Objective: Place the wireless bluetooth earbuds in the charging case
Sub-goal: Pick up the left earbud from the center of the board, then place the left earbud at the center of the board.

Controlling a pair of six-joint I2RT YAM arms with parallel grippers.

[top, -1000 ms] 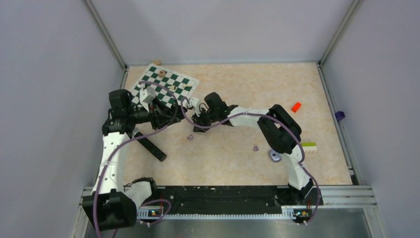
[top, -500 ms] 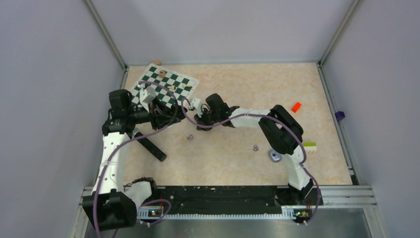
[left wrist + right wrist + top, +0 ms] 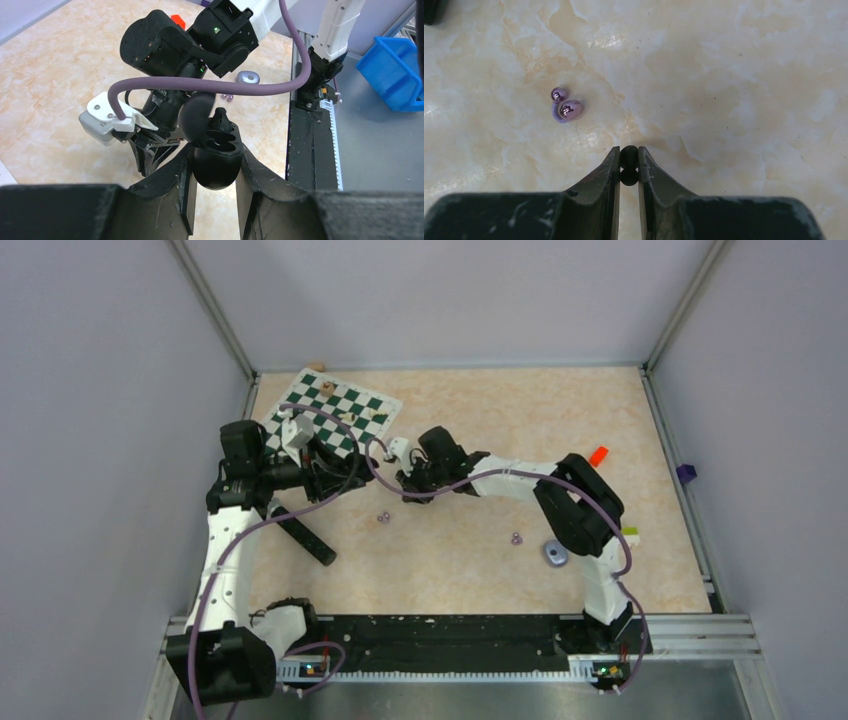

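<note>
My left gripper point(image 3: 215, 156) is shut on the open black charging case point(image 3: 218, 170) and holds it above the table, lid up, with two sockets showing. My right gripper point(image 3: 628, 153) is shut on a glossy black earbud point(image 3: 628, 175), low over the table. In the top view it point(image 3: 408, 486) sits just right of the left gripper point(image 3: 338, 468). A pale purple earbud point(image 3: 566, 108) lies on the table ahead and to the left of the right fingers. It also shows in the top view point(image 3: 382, 517). Another purple earbud point(image 3: 516, 537) lies further right. The second black earbud is not visible.
A small grey-purple oval case point(image 3: 555, 554) lies near the right arm. A green chessboard point(image 3: 335, 408) with pieces sits at the back left. A black bar point(image 3: 305, 536), a red block point(image 3: 598, 454) and a green brick point(image 3: 632, 532) lie on the table.
The right arm's elbow has swung right and the right gripper has shifted slightly, now shut on the black earbud. The left arm with the case has not moved.
</note>
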